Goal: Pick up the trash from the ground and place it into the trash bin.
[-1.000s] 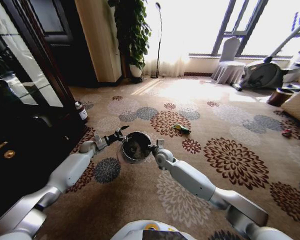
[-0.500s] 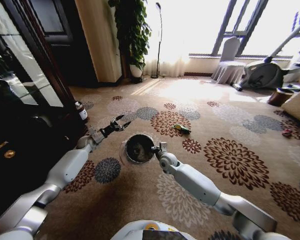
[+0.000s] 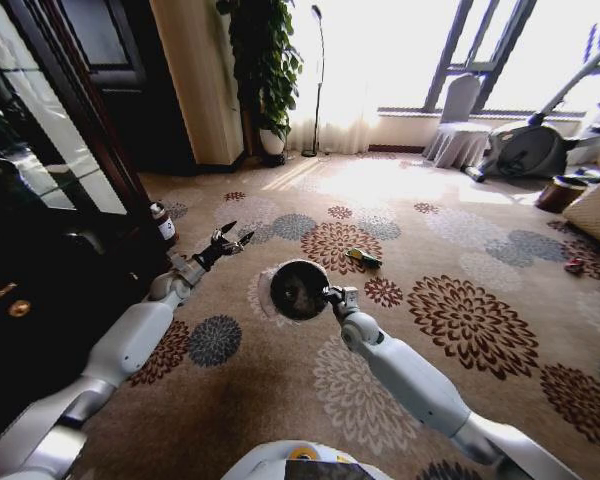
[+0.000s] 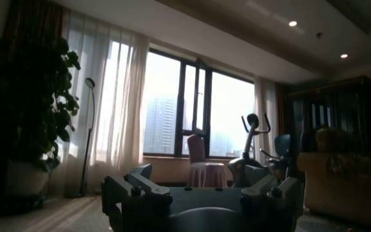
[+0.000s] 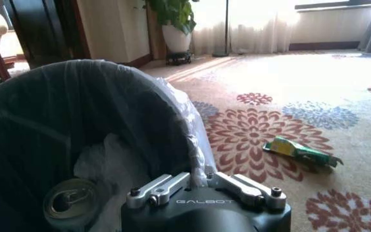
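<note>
My right gripper (image 3: 330,294) is shut on the rim of the trash bin (image 3: 299,289), a small dark round bin with a thin plastic liner, held off the carpet and tilted with its mouth toward me. In the right wrist view the fingers (image 5: 163,187) pinch the liner at the bin's rim (image 5: 172,104); a crumpled white paper wad (image 5: 111,162) and a round tin-like piece (image 5: 69,208) lie inside. A green wrapper (image 3: 363,258) (image 5: 300,152) lies on the carpet just beyond the bin. A red scrap (image 3: 573,266) lies far right. My left gripper (image 3: 232,237) (image 4: 202,193) hangs open and empty, left of the bin.
A dark cabinet (image 3: 50,200) runs along the left with a small bottle (image 3: 162,222) at its foot. A potted plant (image 3: 265,70), a covered chair (image 3: 458,130), an exercise bike (image 3: 540,140) and a shiny brown pot (image 3: 560,192) stand at the back.
The right arm has raised the bin off the carpet, shifted it right and tipped its mouth toward me. The left gripper has drawn away from the bin, farther off and upward.
</note>
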Robot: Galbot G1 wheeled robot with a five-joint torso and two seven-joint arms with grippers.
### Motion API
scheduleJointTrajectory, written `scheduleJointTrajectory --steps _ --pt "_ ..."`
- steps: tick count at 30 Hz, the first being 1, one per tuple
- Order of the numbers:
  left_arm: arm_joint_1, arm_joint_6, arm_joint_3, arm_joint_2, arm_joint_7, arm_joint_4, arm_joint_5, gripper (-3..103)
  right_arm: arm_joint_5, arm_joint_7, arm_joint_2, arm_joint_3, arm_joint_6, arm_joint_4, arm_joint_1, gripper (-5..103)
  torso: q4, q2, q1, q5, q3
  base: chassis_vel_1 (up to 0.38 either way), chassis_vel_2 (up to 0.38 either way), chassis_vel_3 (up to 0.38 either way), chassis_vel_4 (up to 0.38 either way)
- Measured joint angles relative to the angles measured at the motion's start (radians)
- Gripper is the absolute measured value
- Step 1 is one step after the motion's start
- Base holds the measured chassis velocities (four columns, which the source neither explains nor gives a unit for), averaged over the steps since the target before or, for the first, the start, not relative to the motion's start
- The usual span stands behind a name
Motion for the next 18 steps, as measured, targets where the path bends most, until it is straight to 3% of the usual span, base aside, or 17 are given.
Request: scheduleJointTrajectory --steps 3,9,11,18 --pt "0.024 0.004 -0.011 0.006 -0.061 -0.026 0.026 98 -0.060 -0.057 -0.019 0.144 0.036 0.064 -0.122 0 0.0000 0.000 0.000 -0.0002 0.000 0.000 0.000 0.000 0.000" --pt "0.049 0.009 -0.037 -0.001 -0.124 -0.078 0.045 97 -0.126 -0.137 -0.029 0.298 0.086 0.128 -0.249 0 -0.0002 0.000 0.000 0.0000 0.000 0.000 0.000 0.000 0.000" --pt "0.067 0.024 -0.052 -0.006 -0.167 -0.115 0.065 95 -0.179 -0.175 -0.024 0.378 0.135 0.157 -0.314 0 -0.0001 0.000 0.000 0.0001 0.000 0.000 0.000 0.000 0.000" --pt "0.111 0.059 -0.079 -0.006 -0.278 -0.175 0.103 92 -0.249 -0.188 0.016 0.513 0.227 0.245 -0.448 0 0.0000 0.000 0.000 -0.0001 0.000 0.000 0.000 0.000 0.000"
